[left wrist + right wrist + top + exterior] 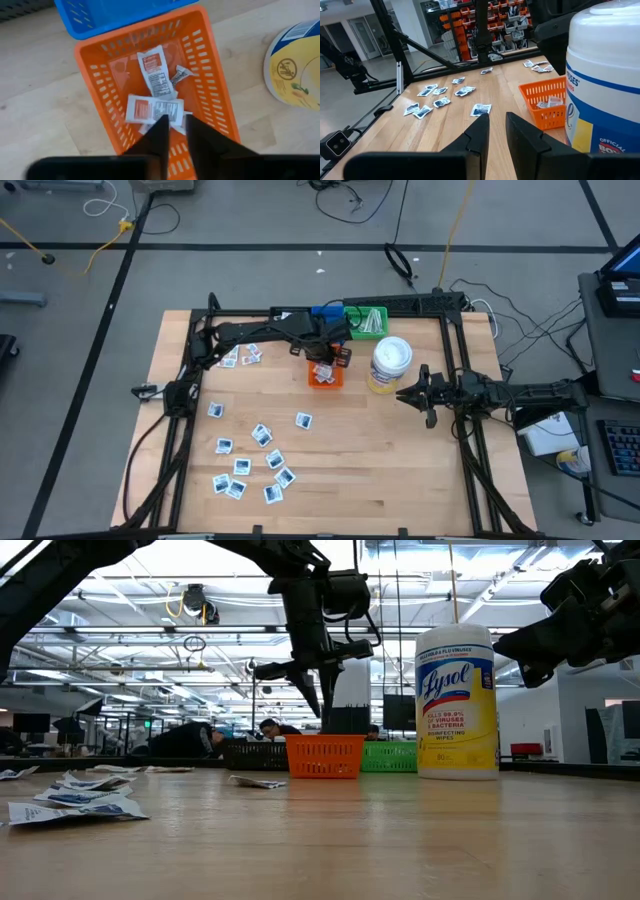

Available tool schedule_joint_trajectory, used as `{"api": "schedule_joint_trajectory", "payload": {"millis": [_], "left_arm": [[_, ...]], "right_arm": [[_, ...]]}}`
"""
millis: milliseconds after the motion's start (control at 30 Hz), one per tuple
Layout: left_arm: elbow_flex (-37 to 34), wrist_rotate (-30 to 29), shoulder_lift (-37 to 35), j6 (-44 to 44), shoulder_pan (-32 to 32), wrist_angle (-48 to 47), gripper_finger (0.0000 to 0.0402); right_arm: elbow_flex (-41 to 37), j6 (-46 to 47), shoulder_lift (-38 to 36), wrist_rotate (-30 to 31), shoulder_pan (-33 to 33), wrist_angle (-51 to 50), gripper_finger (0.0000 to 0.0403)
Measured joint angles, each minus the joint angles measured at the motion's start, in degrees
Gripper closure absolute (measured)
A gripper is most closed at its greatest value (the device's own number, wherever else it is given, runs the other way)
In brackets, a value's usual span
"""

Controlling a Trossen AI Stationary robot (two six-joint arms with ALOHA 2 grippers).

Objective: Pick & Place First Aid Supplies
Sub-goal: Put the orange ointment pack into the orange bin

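Two dark arms, tapered black claws

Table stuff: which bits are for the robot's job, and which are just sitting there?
For the job:
- white packets scattered on the table
- orange basket, some packets already inside
- left pincer, above that basket

Just sitting there:
- Lysol wipes tub
- green basket
- blue basket
- right pincer, waiting beside the tub

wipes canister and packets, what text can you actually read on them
"Lysol", on the wipes canister.
"KILLS 99.9% OF VIRUSES & BACTERIA" and "DISINFECTING WIPES", below it on the same label.
Print on the packets in the orange basket: too small to read.
Print on the loose packets on the table: too small.
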Motion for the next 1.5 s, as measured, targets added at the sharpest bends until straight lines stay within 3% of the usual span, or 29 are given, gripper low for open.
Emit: {"api": "schedule_joint_trajectory", "payload": {"millis": [167,333,500,633,767,1000,1133,1267,1400,1500], "left_arm": [[-0.01,1.28,0.0,2.55,0.38,0.2,0.0252],[0.02,6.6,-0.5,9.29,1.88,0.26,0.0199],[0.17,13.57,-0.66,18.51,3.65,-0.51,0.0182],[0.17,20.94,-0.66,26.54,4.91,-0.46,0.0185],[0.15,24.27,-1.53,35.33,5.91,-1.44,0.0195],[0.17,24.48,-3.86,46.19,6.99,-6.38,0.021],[0.22,23.86,-4.2,52.55,7.57,-14.12,0.021],[0.22,18.32,-4.31,58.3,8.15,-19.94,0.0209],[0.2,10.59,-4.31,59.13,9.8,-24.02,0.0198],[-0.86,8.34,-4.31,59.24,11.14,-26.17,0.0189]], "right_arm": [[-0.02,0.02,0.01,0.0,0.02,0.01,0.0344],[-0.01,0.0,0.0,0.0,0.01,0.0,0.0344],[-0.01,0.01,0.01,0.0,0.0,0.0,0.0344],[-0.02,0.01,0.01,0.0,0.01,0.0,0.0344],[-0.02,0.0,0.0,0.0,0.02,-0.02,0.0344],[-0.02,0.01,-0.02,0.0,0.02,0.01,0.0344],[0.01,0.01,-0.02,0.0,0.02,0.01,0.0344],[0.0,-0.01,-0.02,0.0,0.01,0.01,0.0344],[0.01,0.0,-0.01,0.0,0.01,0.01,0.0344],[-0.02,-0.01,-0.02,0.0,0.02,0.01,0.0344]]}}
